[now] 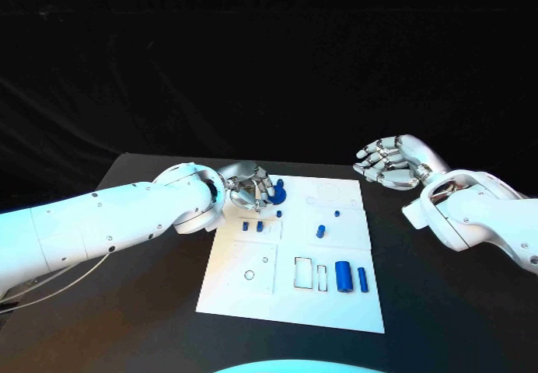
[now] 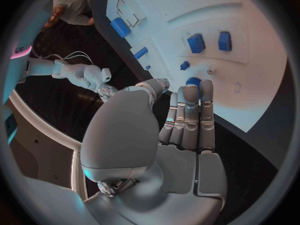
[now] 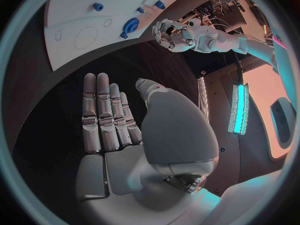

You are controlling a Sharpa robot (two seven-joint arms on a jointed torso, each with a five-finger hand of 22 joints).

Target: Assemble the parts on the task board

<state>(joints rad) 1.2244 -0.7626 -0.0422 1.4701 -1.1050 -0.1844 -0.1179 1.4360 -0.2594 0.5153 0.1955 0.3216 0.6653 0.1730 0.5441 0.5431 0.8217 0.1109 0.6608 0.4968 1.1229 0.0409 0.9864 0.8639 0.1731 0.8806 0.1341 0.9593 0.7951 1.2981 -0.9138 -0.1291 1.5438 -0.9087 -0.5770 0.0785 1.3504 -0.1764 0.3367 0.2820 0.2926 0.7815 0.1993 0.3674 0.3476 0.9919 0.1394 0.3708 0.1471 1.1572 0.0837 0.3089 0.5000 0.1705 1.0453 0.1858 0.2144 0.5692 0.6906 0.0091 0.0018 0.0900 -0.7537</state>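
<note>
Head view: left hand (image 1: 249,186) over board (image 1: 253,299), fingers (image 1: 261,193) above blue round part (image 1: 278,190), not yet grasping. Right hand (image 1: 390,162) raised, released. Could knock neighbouring small pieces (image 1: 253,227) astray.

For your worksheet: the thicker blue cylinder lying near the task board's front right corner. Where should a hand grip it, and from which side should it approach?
Grip the thicker blue cylinder across its middle, coming straight down from above. It lies flat with its long axis running front to back, so its curved sides are free. A thinner blue cylinder lies close on its right, leaving little room there, so keep the fingers narrow. The right hand is probably better placed.
</note>
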